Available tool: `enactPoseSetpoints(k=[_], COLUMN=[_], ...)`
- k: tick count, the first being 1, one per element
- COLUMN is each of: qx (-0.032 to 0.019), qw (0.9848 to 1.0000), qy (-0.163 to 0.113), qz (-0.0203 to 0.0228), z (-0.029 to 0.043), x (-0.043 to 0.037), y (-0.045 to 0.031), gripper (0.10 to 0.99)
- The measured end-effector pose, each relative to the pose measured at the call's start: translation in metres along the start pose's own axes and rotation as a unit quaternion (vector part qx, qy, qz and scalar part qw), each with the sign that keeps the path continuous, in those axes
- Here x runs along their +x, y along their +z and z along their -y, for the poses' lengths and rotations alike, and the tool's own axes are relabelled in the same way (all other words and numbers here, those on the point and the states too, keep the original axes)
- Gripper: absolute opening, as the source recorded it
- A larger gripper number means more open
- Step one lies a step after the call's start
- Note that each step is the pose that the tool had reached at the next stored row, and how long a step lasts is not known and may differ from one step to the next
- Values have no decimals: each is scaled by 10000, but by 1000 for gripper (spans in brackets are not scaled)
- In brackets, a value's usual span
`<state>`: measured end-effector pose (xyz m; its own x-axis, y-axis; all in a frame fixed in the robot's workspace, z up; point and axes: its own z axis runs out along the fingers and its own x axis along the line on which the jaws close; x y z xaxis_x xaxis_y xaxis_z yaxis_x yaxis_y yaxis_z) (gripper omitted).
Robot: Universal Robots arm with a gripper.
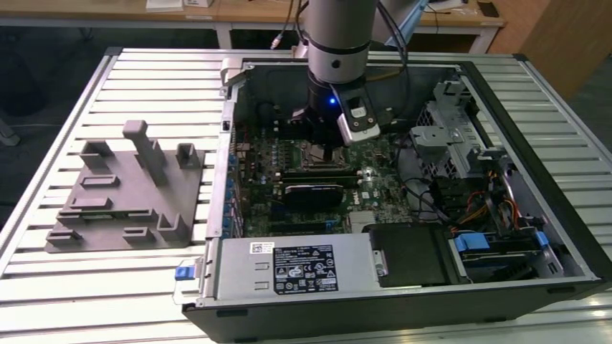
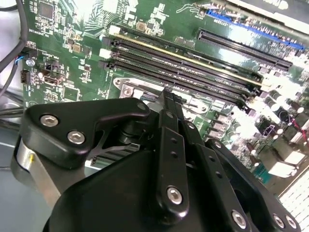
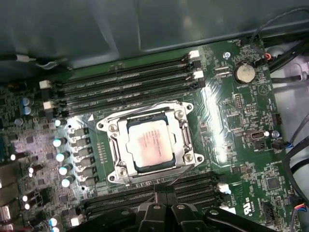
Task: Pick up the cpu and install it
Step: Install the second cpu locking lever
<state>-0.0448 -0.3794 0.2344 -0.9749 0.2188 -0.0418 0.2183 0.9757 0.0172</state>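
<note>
The cpu (image 3: pixel 149 145), a small pale silver square, lies flat in the motherboard socket with a metal frame (image 3: pixel 189 145) around it. My gripper (image 3: pixel 164 195) hangs just above the board beside the socket. Its black fingers are shut together with nothing between them. In the second wrist view the gripper (image 2: pixel 166 96) points down at the socket area next to the memory slots (image 2: pixel 193 67). In the exterior view the gripper (image 1: pixel 330 156) reaches down into the open computer case (image 1: pixel 535 236), over the middle of the motherboard.
A grey fixture block (image 1: pixel 125 190) with upright posts stands on the slatted table at the exterior view's left. Inside the case are a black finned part (image 1: pixel 311 193), the power supply (image 1: pixel 287 265), a drive cage (image 1: pixel 449 143) and loose cables (image 1: pixel 478 208).
</note>
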Motion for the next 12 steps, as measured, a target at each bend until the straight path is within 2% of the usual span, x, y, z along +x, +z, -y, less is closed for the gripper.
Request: enactPoseSetpoints(k=[12], qx=[-9], qw=[9998], qy=[-221], qz=[-4], z=[75], x=[137], y=[35], gripper=[106])
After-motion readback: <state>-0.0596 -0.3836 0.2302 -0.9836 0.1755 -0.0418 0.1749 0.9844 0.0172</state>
